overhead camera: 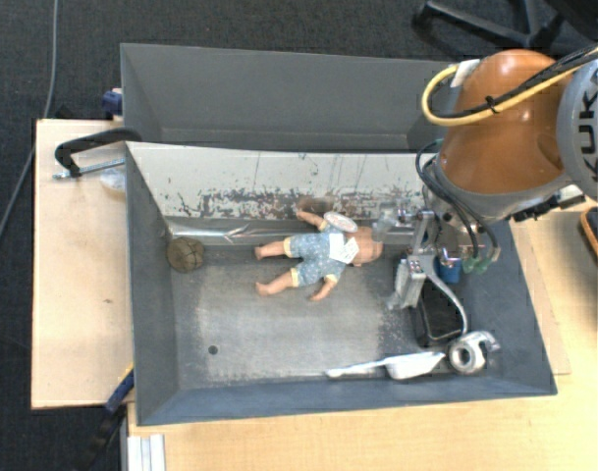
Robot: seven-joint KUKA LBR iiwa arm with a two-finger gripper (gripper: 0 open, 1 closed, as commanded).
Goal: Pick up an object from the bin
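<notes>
Grey metal bin (279, 337), arm coming in from the right w/ its big orange cover (500, 116) hanging over the back-right corner. Biggest loose thing is a baby doll (318, 253) in a light blue outfit, lying flat near the back wall, head pointing right, legs to the left.

Gripper (408, 285) is down in the bin just right of the doll's head, very close to it, not over the body. Can't tell if the claw is wide or narrow from this angle, too much metal and cable in the way, so no call on that.

Right of the doll and a bit nearer the front is a black thing (434, 314), maybe a pouch or a mouse, not sure tbh. In front of that lies a white scoop-ish plastic piece (405, 366). Well left of the doll's feet sits a brown roundish lump (186, 254) by the left wall. There's also a silver ring (465, 353), touching the scoop's right end, far front-right of the doll.
</notes>
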